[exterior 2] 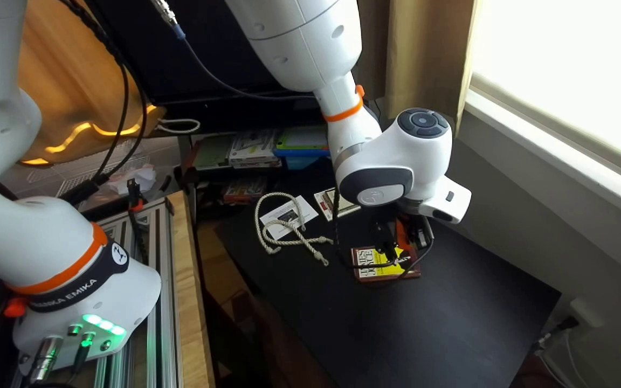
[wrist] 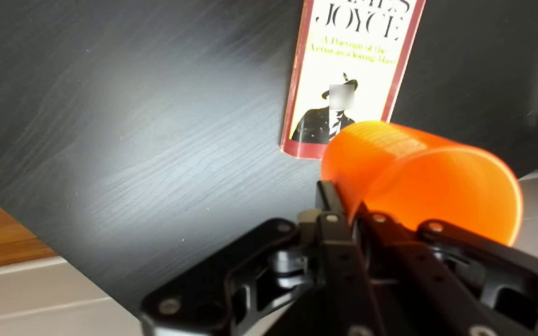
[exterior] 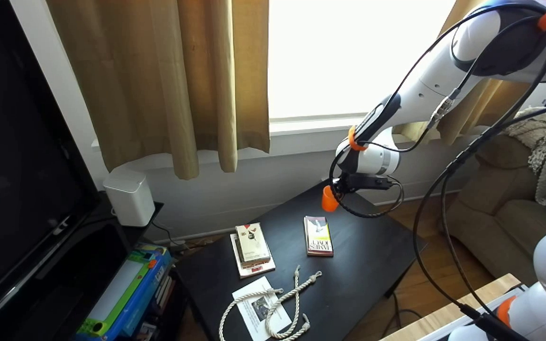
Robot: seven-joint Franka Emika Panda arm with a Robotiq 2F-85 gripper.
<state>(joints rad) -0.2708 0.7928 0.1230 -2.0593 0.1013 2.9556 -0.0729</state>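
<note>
My gripper (wrist: 347, 201) is shut on the wall of an orange cup (wrist: 446, 186), with one finger outside it and the other inside its open mouth. The cup also shows in both exterior views (exterior: 329, 201) (exterior 2: 401, 233), partly hidden by the gripper (exterior 2: 386, 237) in one of them. It appears to hang above the black table (exterior: 363, 251). The nearest thing is a James Joyce book (wrist: 339, 60) with a dark red edge, lying flat on the table. The book also shows in both exterior views (exterior: 318, 239) (exterior 2: 375, 270), partly behind the gripper's cable in one.
A small stack of books (exterior: 254, 244) lies on the table. Near it are a printed sheet (exterior: 253, 310) and a pale rope (exterior: 296, 296) partly over it. A window wall (exterior: 301, 175) stands behind the table. A black cable loop (exterior: 372, 215) hangs from the wrist.
</note>
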